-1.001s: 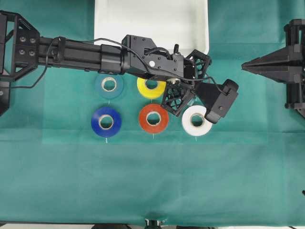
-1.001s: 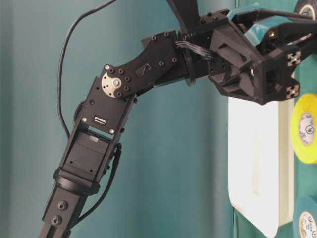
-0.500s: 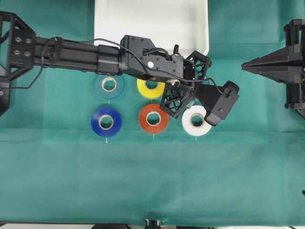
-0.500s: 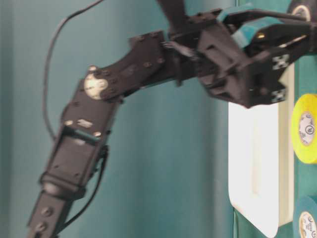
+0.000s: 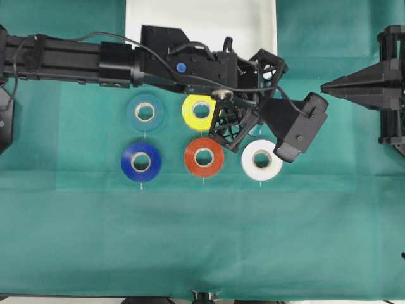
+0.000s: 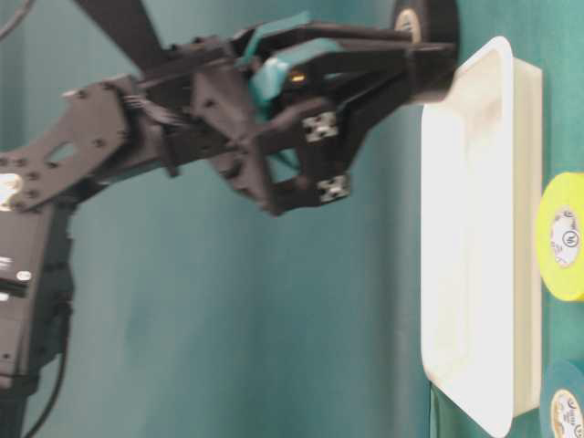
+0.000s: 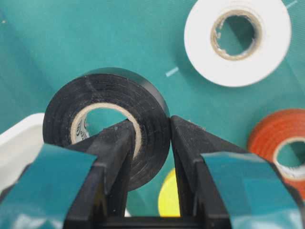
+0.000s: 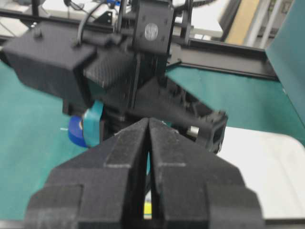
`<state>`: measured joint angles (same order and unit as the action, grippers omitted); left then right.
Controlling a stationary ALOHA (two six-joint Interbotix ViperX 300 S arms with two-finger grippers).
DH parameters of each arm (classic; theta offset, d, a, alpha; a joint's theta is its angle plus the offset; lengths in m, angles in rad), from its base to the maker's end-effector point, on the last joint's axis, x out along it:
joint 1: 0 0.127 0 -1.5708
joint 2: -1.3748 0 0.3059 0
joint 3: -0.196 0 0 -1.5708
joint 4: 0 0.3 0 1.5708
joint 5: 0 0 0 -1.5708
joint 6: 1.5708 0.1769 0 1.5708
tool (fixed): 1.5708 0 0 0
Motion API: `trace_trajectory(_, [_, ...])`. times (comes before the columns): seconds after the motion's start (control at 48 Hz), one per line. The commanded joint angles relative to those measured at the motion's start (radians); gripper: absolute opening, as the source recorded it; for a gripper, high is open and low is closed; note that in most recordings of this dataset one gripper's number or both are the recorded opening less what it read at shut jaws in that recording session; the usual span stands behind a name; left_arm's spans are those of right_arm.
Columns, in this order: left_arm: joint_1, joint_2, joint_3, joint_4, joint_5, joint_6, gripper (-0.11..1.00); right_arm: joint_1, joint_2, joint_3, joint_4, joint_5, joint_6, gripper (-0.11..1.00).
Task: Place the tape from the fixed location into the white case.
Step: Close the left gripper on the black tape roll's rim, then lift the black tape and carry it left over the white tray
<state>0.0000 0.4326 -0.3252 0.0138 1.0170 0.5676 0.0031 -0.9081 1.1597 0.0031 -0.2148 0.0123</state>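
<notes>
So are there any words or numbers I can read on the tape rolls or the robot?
No text can be read.
Yellow roll: a small round mark printed inside its core, too small to read.
Black tape in the left claw: a dark print on the inner core, too blurred.
Left arm: a round logo on its housing, letters too blurred.

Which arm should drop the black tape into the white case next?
Left. Its claw already grips the tape beside the white case; the right claw is shut, empty, off to the side.
</notes>
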Motion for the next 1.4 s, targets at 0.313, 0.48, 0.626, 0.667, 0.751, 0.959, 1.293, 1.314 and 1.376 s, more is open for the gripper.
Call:
trace_trajectory(0.313, [-0.023, -0.067, -0.160, 0.000, 0.140, -0.003, 0.22, 0.002, 0.005, -0.023, 0.000, -0.003, 0.000, 0.00])
trace_trajectory(0.48, [-0.031, -0.072, -0.210, 0.000, 0.178, -0.003, 0.22, 0.002, 0.005, -0.023, 0.000, -0.002, 0.000, 0.00])
trace_trajectory(0.626, [-0.035, -0.075, -0.249, -0.002, 0.201, -0.009, 0.22, 0.002, 0.005, -0.023, 0.002, 0.000, 0.000, 0.00])
trace_trajectory(0.667, [-0.037, -0.075, -0.253, 0.000, 0.210, -0.015, 0.22, 0.002, 0.005, -0.023, 0.002, 0.002, 0.000, 0.00])
trace_trajectory(0.751, [-0.037, -0.075, -0.265, 0.000, 0.229, -0.025, 0.22, 0.002, 0.005, -0.023, 0.000, 0.002, 0.000, 0.00])
trace_trajectory(0.959, [-0.037, -0.077, -0.275, 0.000, 0.235, -0.028, 0.22, 0.002, 0.005, -0.023, 0.000, 0.002, 0.000, 0.00])
trace_trajectory(1.293, [-0.037, -0.077, -0.273, 0.000, 0.230, -0.028, 0.22, 0.002, 0.005, -0.023, 0.000, 0.000, 0.000, 0.00])
trace_trajectory(1.314, [-0.037, -0.077, -0.273, 0.000, 0.230, -0.028, 0.22, 0.002, 0.005, -0.023, 0.000, 0.000, 0.000, 0.00])
trace_trajectory(1.376, [-0.034, -0.075, -0.273, 0.000, 0.229, -0.028, 0.22, 0.002, 0.005, -0.023, 0.002, 0.000, 0.000, 0.00])
